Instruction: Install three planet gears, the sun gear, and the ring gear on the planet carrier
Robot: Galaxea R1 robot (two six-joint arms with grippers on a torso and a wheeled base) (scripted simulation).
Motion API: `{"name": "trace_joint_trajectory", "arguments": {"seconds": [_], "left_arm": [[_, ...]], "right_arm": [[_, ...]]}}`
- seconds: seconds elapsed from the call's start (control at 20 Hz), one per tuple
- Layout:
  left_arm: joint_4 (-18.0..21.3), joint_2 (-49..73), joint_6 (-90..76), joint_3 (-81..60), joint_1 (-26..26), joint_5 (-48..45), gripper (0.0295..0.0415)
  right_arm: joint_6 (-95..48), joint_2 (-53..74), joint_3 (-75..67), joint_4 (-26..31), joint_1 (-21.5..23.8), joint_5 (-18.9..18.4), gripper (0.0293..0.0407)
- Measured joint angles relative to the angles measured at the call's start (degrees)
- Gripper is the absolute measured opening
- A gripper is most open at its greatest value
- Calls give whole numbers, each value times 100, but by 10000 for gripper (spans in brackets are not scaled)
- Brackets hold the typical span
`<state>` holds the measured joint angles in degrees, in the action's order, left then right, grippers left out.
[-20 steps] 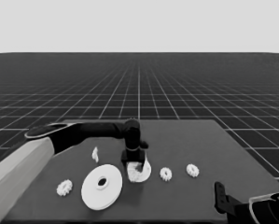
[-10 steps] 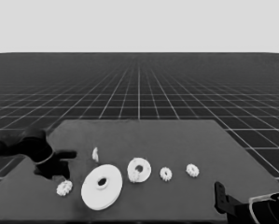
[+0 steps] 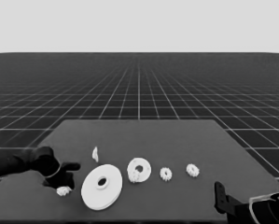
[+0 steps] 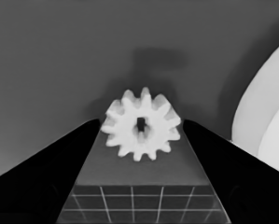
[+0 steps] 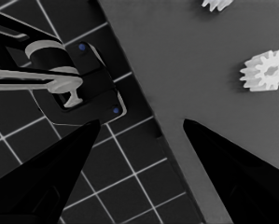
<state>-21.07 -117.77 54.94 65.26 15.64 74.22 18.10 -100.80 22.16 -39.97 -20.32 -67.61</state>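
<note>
My left gripper [image 3: 64, 179] hangs open over the table's left end, above a planet gear [image 3: 63, 190]. In the left wrist view that gear [image 4: 141, 125] lies flat between the tips of the left gripper [image 4: 141, 122], which do not touch it. The larger round part [image 3: 101, 186], the ring gear, lies just right of it. The smaller round part [image 3: 139, 170], the planet carrier, has a toothed gear [image 3: 136, 177] on its near side. Two more gears [image 3: 165, 174] [image 3: 192, 170] lie to its right. My right gripper [image 3: 221, 199] waits open at the lower right corner.
A thin white piece [image 3: 95, 154] lies behind the larger round part. The right wrist view shows the table's edge, two gears [image 5: 265, 70] [image 5: 216, 3], and dark machinery [image 5: 73, 84] past the edge over the floor grid. The larger round part's rim [image 4: 265, 126] shows in the left wrist view.
The left arm left the smaller round part, drew back to the left and now has its open gripper over the gear at the table's left end. The right arm stayed put.
</note>
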Motion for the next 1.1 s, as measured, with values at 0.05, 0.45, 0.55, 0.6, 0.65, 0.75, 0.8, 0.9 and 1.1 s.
{"name": "trace_joint_trajectory", "arguments": {"seconds": [0.05, 0.45, 0.55, 0.6, 0.65, 0.75, 0.8, 0.9, 1.1], "left_arm": [[-15, -11, -4, 21, 20, -16, 385], [-36, -25, -8, 48, 42, -39, 313], [-36, -25, -8, 48, 42, -39, 313], [-36, -26, -8, 48, 42, -39, 313], [-36, -25, -8, 48, 42, -39, 313], [346, 209, 62, -388, -423, 324, 312], [624, 328, 86, -586, -797, 539, 313], [912, 403, 93, -706, -1162, 739, 313], [1053, 424, 91, -738, -1329, 833, 313]], "right_arm": [[0, 0, 0, 0, 0, 0, 385], [0, 0, 0, 0, 0, 0, 385], [0, 0, 0, 0, 0, 0, 385], [0, 0, 0, 0, 0, 0, 385], [0, 0, 0, 0, 0, 0, 385], [0, 0, 0, 0, 0, 0, 385], [0, 0, 0, 0, 0, 0, 385], [0, 0, 0, 0, 0, 0, 385], [0, 0, 0, 0, 0, 0, 385]]}}
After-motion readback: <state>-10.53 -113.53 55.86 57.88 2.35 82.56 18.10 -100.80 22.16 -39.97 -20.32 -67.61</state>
